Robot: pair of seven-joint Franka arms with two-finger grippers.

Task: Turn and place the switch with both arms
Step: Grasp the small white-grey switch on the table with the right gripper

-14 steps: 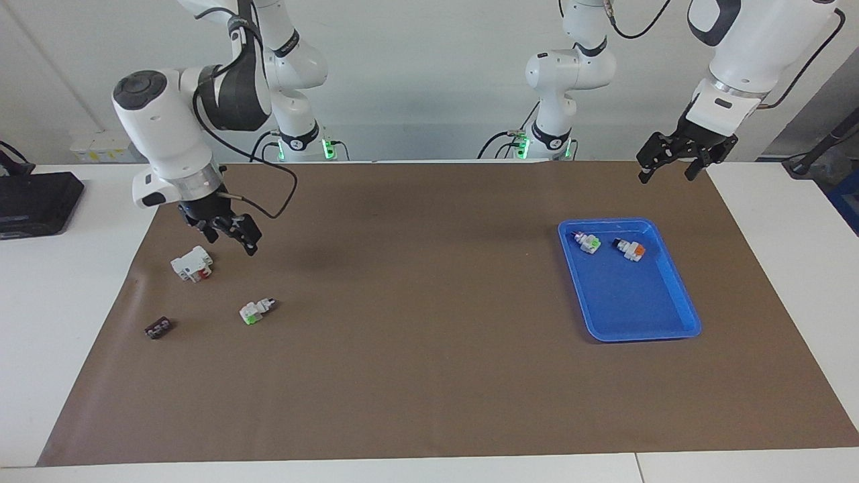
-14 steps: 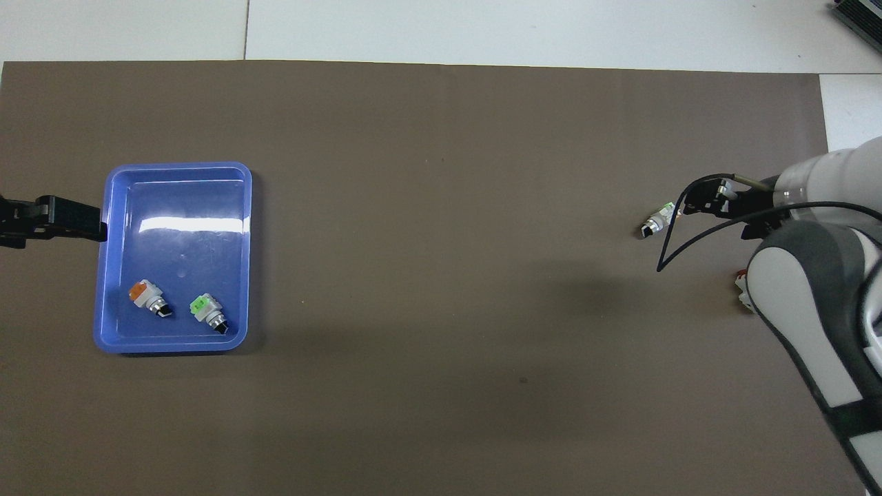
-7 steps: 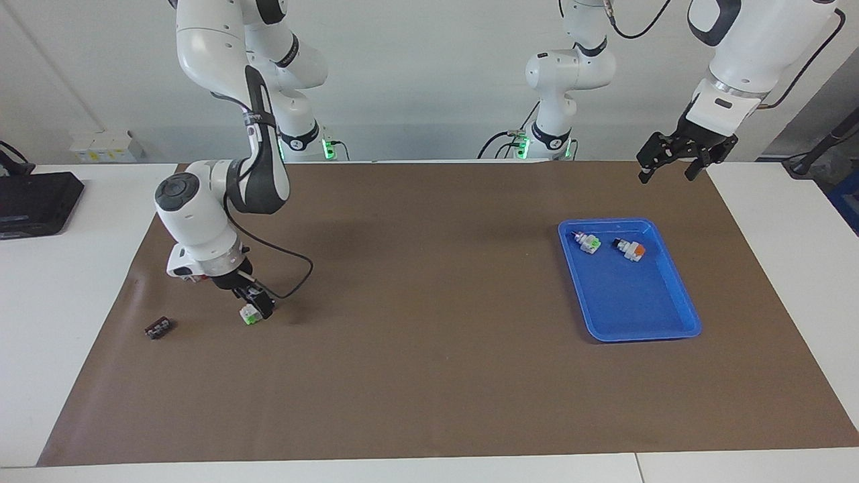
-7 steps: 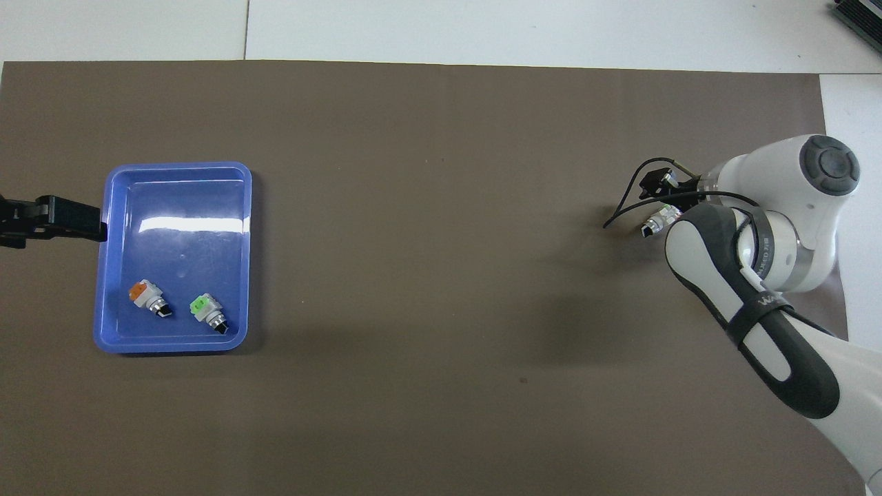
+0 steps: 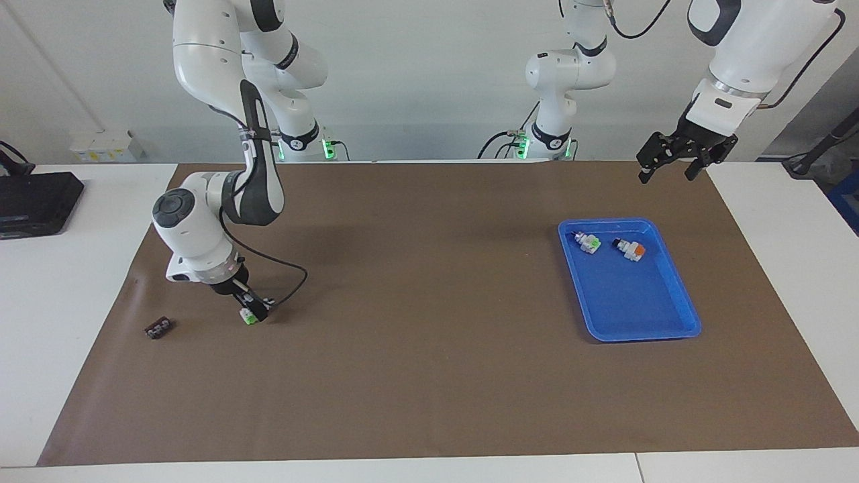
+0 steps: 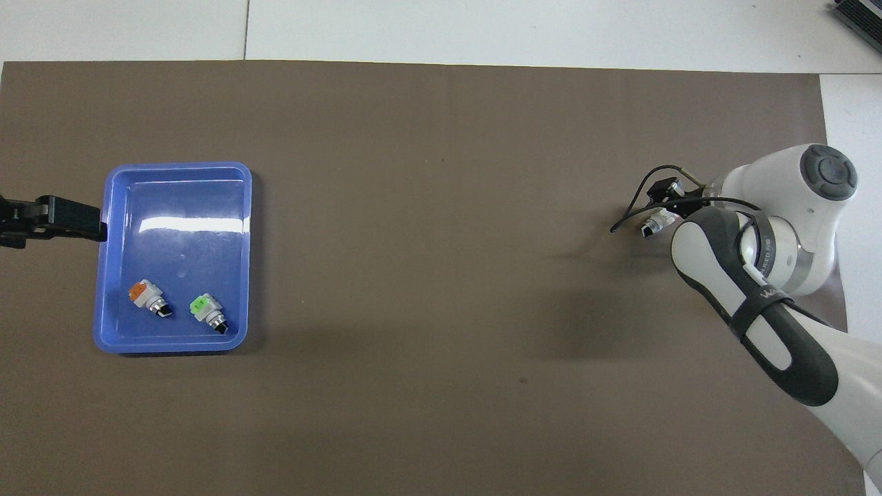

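The switch (image 5: 249,316) lies on its side on the brown mat toward the right arm's end, green cap pointing away from the robots. My right gripper (image 5: 253,307) has come down onto it, open, with its fingers on either side of the white body. In the overhead view the switch (image 6: 654,224) shows only its white body and black stem beside the right gripper (image 6: 663,210); the arm hides its cap. My left gripper (image 5: 666,176) hangs open in the air over the mat's edge by the blue tray, and waits; the overhead view shows it as a black bar (image 6: 89,224).
The blue tray (image 5: 678,295) (image 6: 179,207) holds another green-capped switch (image 5: 590,243) (image 6: 204,306) and an orange-capped one (image 5: 632,249) (image 6: 143,295). A small black part (image 5: 158,328) lies on the mat beside the right gripper. A black device (image 5: 33,201) sits off the mat.
The right arm swung down from above a white block onto the switch, and its gripper now straddles it. The switch has not moved. The left arm stayed still.
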